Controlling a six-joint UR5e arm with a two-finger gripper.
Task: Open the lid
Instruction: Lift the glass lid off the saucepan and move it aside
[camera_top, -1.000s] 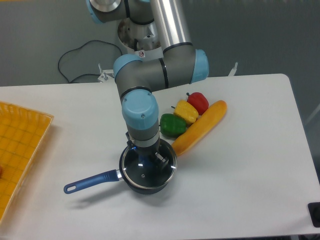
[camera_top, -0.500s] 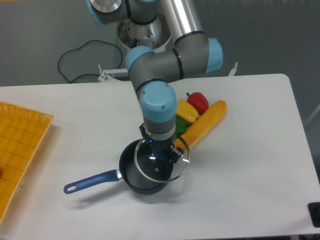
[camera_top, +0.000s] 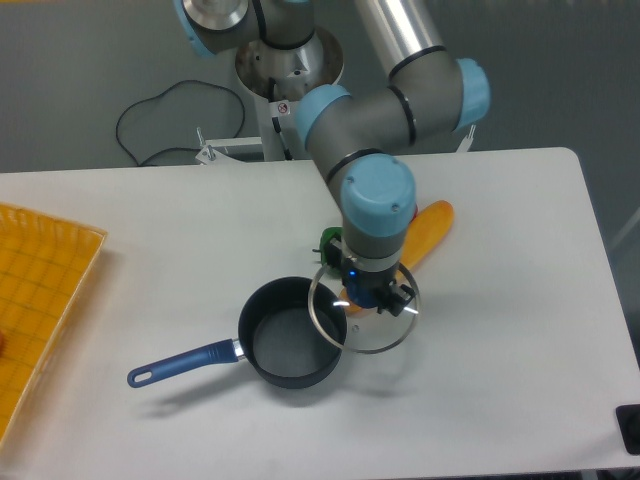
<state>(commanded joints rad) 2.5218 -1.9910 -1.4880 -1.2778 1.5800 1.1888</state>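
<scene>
wall: plain grey (camera_top: 80, 60); table: white top (camera_top: 500, 380); cable: black loop behind the table (camera_top: 150, 110)

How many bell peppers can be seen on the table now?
2: a green pepper peeks out left of the arm's wrist, and a sliver of a red one shows beside the long orange vegetable. Others may be hidden behind the arm.

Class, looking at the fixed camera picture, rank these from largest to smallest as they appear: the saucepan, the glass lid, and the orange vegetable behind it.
1. Saucepan, counting its long handle.
2. Lid, held off the pan by the gripper.
3. Orange vegetable, though the arm hides much of it, so its rank against the lid is unsure.
</scene>
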